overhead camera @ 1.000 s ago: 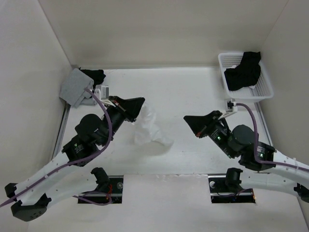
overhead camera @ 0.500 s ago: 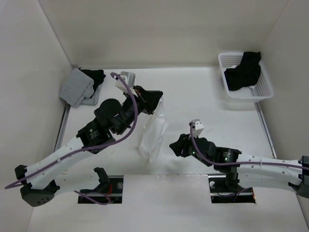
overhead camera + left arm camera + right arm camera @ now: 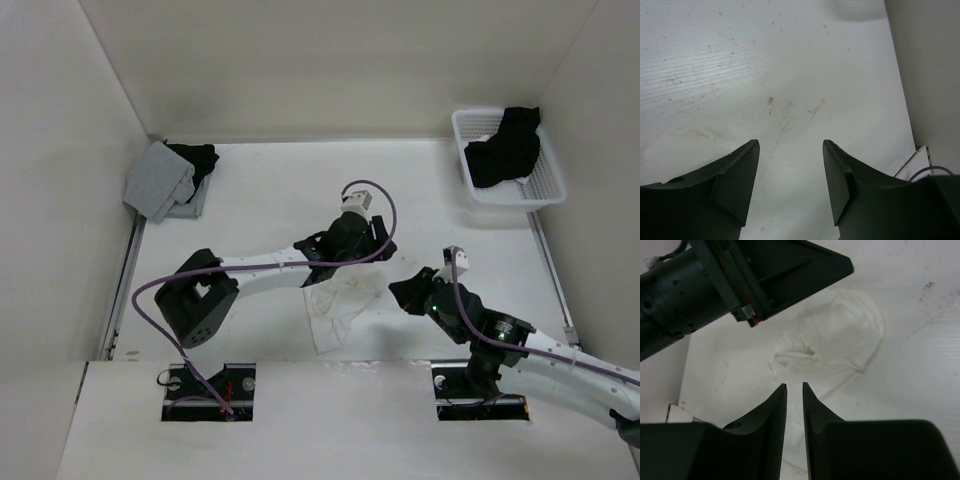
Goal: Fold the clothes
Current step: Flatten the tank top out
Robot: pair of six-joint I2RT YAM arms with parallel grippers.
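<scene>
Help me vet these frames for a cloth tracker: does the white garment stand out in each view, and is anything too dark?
Top external: the white garment nearly merges with the table, outlined only by faint fold shadows. Right wrist: grey creases show it better, while the right gripper is almost featureless black. Left wrist: table specks are crisp; the left gripper is dark.

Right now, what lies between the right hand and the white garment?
Nothing but a short strip of bare table lies between the right hand and the white garment. It is clearest in the top external view.
</scene>
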